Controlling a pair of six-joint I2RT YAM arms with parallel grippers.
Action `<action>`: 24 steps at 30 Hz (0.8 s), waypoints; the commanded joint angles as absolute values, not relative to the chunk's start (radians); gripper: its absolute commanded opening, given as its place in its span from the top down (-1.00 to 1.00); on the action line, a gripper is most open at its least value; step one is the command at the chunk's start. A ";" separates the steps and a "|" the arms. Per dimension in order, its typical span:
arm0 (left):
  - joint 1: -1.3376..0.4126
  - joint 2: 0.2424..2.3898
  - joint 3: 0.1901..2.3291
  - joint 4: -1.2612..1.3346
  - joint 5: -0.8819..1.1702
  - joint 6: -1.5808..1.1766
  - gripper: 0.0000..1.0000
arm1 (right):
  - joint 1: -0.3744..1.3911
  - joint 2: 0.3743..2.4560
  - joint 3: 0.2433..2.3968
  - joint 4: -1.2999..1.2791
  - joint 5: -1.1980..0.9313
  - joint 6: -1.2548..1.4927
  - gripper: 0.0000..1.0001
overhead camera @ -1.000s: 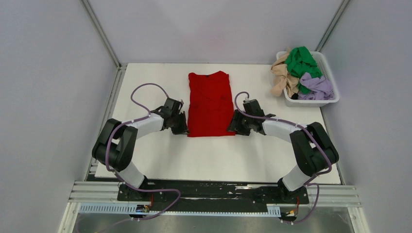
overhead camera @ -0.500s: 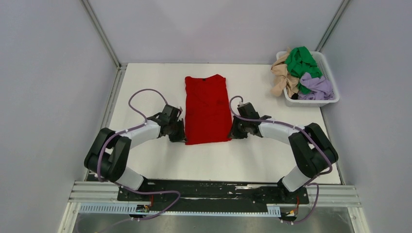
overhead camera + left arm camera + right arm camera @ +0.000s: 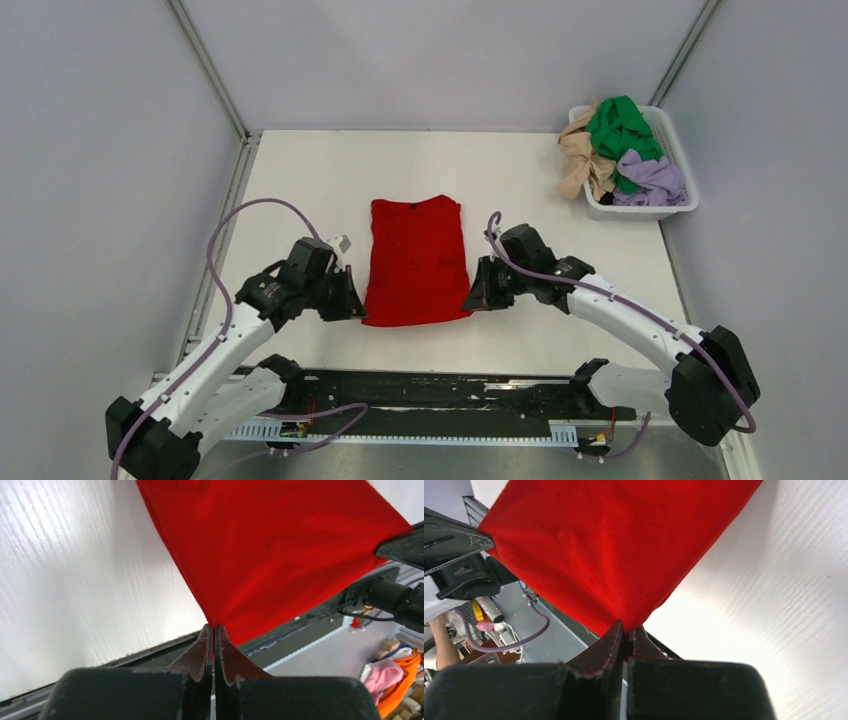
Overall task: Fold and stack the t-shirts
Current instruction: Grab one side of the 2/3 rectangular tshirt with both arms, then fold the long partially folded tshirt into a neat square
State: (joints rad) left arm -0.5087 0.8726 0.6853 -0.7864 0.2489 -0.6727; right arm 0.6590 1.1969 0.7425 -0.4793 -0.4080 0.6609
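Observation:
The red t-shirt (image 3: 415, 260) lies as a narrow upright rectangle, sleeves folded in, near the front middle of the white table (image 3: 300, 170). My left gripper (image 3: 357, 308) is shut on its near left hem corner; in the left wrist view the jaws (image 3: 214, 630) pinch red cloth (image 3: 270, 545). My right gripper (image 3: 470, 300) is shut on its near right hem corner; the right wrist view shows the jaws (image 3: 626, 630) pinching red cloth (image 3: 614, 540). The green (image 3: 618, 128), beige-tan (image 3: 581, 152) and lavender (image 3: 652, 178) t-shirts are bunched in the basket.
The white plastic basket (image 3: 640, 209) stands at the table's back right corner. The table's near edge and the black arm rail (image 3: 440, 390) lie just in front of the shirt's hem. Grey walls enclose the table on three sides.
Both grippers have pulled the red t-shirt toward the near edge of the table, each holding a hem corner. The arms have drawn back and spread with it.

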 commanded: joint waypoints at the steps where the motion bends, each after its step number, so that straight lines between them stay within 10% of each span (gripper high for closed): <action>1: -0.514 0.846 0.766 -0.827 0.316 -0.704 1.00 | 0.650 1.138 0.826 -0.505 -0.393 0.666 1.00; 24: -0.302 1.354 1.123 -0.529 0.204 -0.612 1.00 | 0.385 1.597 1.311 -0.380 -0.368 0.590 1.00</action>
State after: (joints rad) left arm -0.3305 1.2949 1.0576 -0.5888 0.2119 -0.6456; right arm 0.4175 1.5234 1.2133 -0.4343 -0.3290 0.6182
